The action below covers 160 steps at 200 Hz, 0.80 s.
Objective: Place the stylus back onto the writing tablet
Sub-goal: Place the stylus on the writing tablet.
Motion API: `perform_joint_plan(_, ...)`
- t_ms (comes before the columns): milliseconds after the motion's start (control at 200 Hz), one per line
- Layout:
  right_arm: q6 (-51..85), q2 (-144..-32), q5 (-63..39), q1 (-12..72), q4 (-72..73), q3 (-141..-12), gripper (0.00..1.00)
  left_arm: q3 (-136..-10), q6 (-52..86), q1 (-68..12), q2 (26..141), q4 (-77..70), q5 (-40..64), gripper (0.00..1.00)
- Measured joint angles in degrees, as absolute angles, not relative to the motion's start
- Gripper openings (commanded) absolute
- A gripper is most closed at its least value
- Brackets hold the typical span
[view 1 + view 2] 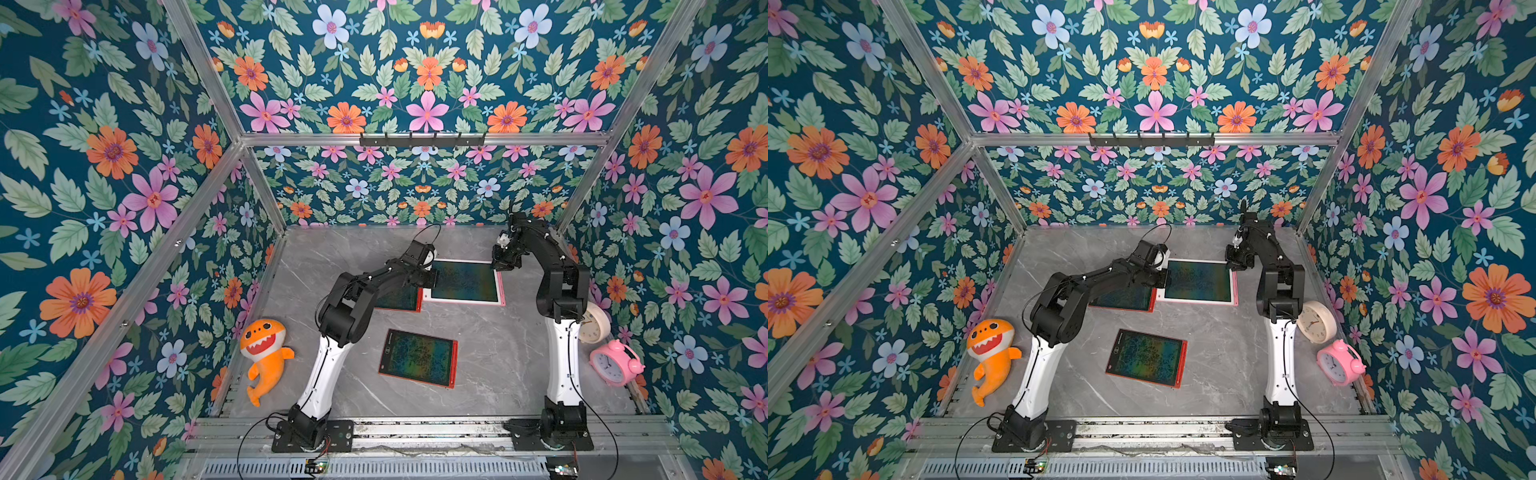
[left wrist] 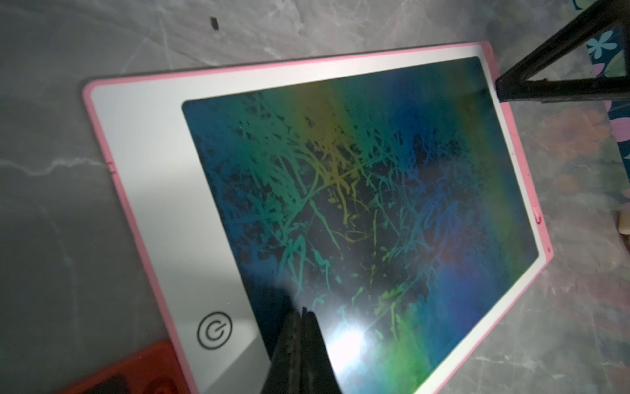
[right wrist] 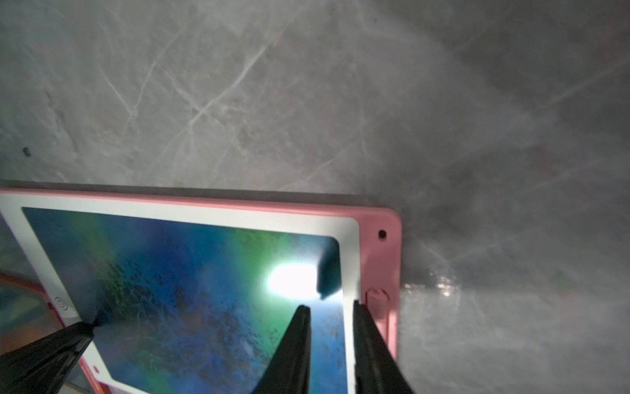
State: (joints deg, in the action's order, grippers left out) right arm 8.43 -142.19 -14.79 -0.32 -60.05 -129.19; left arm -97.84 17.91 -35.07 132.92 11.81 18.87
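**Both grippers at the pink writing tablet, near the far edge of the surface**

The pink writing tablet (image 1: pixel 465 282) lies flat on the grey marbled surface (image 1: pixel 478 353), close to its far edge and right of centre; its screen is covered with multicoloured scribbles. The left gripper (image 2: pixel 301 314) hangs over the tablet's left end, just beside the power symbol; its fingers (image 2: pixel 289 344) are pressed together with nothing between them. The right gripper (image 3: pixel 330 305) stands over the tablet's opposite end, near its far right corner; its jaws are slightly apart and empty, one fingertip over the screen, the other over the white bezel beside the pink side rail (image 3: pixel 380 266). The stylus cannot be told apart from that rail; a small tab (image 3: pixel 376 296) sits in the rail just beside the outer fingertip.

A red tablet (image 1: pixel 401 299) lies touching or just beside the pink tablet's left end, partly hidden by the left arm; a second red tablet (image 1: pixel 417 357) lies tilted near the middle of the surface. A plush orange shark (image 1: pixel 264 353) rests at the left edge; a cream clock (image 1: pixel 594 328) and a pink alarm clock (image 1: pixel 613 361) stand at the right edge, behind the right arm.
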Motion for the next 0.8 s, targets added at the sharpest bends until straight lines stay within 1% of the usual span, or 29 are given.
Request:
perform_joint_plan(110, 8.47, -141.12, -14.63, -0.32, -60.18, -129.21, 0.22, -97.84, 17.91, -35.09, 132.92, 11.81, 18.87, 0.0)
perform_joint_plan(380, 8.67, -140.94, -11.75, -0.34, -60.62, -129.05, 0.12, -97.84, 17.91, -35.14, 132.92, 11.81, 18.87, 0.0)
perform_joint_plan(695, 8.64, -140.94, -9.15, -0.34, -61.84, -126.72, 0.05, -97.86, 17.91, -35.24, 132.97, 11.81, 18.87, 0.0)
perform_joint_plan(800, 8.64, -141.38, -8.75, -0.34, -62.26, -126.67, 0.0, -97.91, 17.91, -35.29, 133.05, 11.75, 18.9, 0.0)
